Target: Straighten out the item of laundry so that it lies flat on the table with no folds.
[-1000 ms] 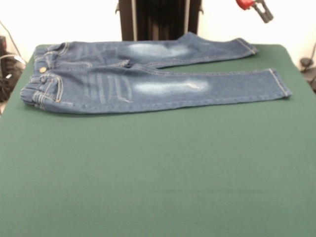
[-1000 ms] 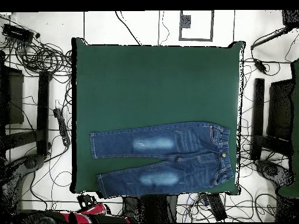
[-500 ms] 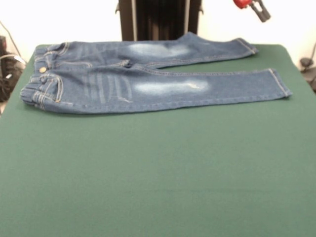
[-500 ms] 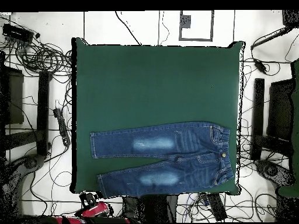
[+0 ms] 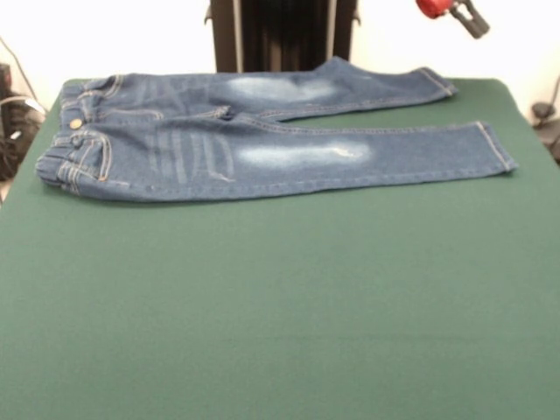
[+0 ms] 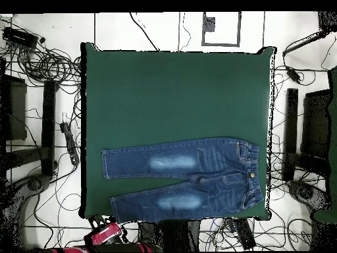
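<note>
The item of laundry (image 5: 262, 144) is a small pair of blue jeans with pale thigh patches, spread along the far part of the table (image 5: 280, 306). Its waistband is at the left and both legs stretch to the right, slightly apart at the cuffs. In the overhead view the item of laundry (image 6: 184, 178) lies along the table's (image 6: 178, 92) bottom edge, waistband to the right. The waistband looks a little bunched. My gripper (image 5: 457, 10) shows as a red and dark end piece at the top right, off the table and well clear of the jeans. The red arm (image 6: 105, 234) sits below the table's bottom left corner.
The dark pedestal (image 5: 282, 33) rises just behind the far leg of the jeans. Cables and stands (image 6: 46, 125) lie on the floor around the table in the overhead view. The green top in front of the jeans is bare.
The red arm end has shifted a little beside the table's corner. The jeans have not moved.
</note>
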`<action>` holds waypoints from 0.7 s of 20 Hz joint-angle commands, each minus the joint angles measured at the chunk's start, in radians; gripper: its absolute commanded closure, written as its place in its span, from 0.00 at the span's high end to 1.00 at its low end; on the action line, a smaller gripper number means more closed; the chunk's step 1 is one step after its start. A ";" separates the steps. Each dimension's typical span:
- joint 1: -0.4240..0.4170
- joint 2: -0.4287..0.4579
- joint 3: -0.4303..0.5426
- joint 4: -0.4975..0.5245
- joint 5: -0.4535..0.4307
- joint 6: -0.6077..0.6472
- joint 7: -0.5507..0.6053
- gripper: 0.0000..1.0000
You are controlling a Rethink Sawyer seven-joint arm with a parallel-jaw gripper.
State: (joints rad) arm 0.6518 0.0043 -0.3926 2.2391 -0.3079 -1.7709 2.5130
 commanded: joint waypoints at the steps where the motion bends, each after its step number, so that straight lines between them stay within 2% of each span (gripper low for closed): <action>1: 0.003 0.371 -0.067 0.224 -0.112 0.435 0.059 0.00; 8: 0.013 0.375 -0.061 0.221 -0.106 0.422 0.072 0.00; 14: -0.010 0.319 -0.009 0.252 -0.084 0.511 0.082 0.00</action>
State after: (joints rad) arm 0.6489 0.0667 -0.4610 2.1727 -0.2514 -1.7550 2.5130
